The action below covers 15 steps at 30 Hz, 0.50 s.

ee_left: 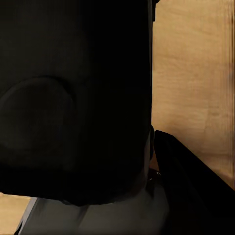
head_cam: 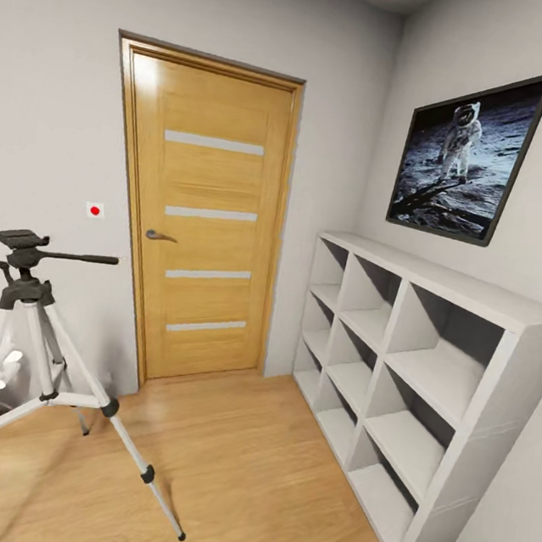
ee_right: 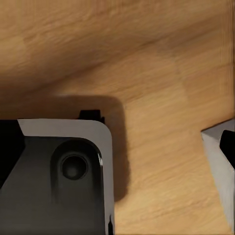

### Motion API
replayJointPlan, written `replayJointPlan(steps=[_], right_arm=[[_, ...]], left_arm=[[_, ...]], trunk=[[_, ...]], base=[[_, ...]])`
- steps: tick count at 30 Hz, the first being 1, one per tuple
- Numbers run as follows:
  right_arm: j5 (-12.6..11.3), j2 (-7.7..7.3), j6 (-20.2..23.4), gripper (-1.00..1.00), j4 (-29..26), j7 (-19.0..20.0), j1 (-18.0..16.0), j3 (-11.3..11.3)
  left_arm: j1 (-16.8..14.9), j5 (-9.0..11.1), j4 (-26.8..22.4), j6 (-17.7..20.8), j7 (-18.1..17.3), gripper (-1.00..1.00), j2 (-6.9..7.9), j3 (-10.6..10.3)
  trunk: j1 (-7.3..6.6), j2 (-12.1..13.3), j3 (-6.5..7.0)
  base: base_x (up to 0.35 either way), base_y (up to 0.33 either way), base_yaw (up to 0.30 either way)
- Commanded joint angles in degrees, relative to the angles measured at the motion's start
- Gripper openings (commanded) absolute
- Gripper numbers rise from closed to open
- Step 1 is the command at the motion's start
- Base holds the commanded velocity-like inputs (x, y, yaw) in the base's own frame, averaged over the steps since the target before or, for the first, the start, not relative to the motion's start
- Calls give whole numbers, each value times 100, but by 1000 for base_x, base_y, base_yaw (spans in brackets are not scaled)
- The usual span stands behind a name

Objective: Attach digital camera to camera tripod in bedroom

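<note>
- The bedroom's wood floor runs through all three views.
- Head view: one white shelf unit, one wooden door, one framed picture.
- One camera tripod stands left of the door.
- Wrist views show dark robot parts; whether either gripper is spread, I cannot tell.
</note>
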Motion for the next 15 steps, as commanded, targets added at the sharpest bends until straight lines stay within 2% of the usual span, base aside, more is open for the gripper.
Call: replayJointPlan(steps=[1,15], right_arm=[[56,-6,-32,100,17,15,-8,-50],[76,-24,-47,100,17,76,-8,-28]], left_arm=[[-3,36,-4,-11,13,-100,0,-50],[-1,50,-2,-2,12,-100,9,-41]], trunk=[[3,-4,-7],[3,-4,-7]], base=[[279,-166,-99],[279,-166,-22]])
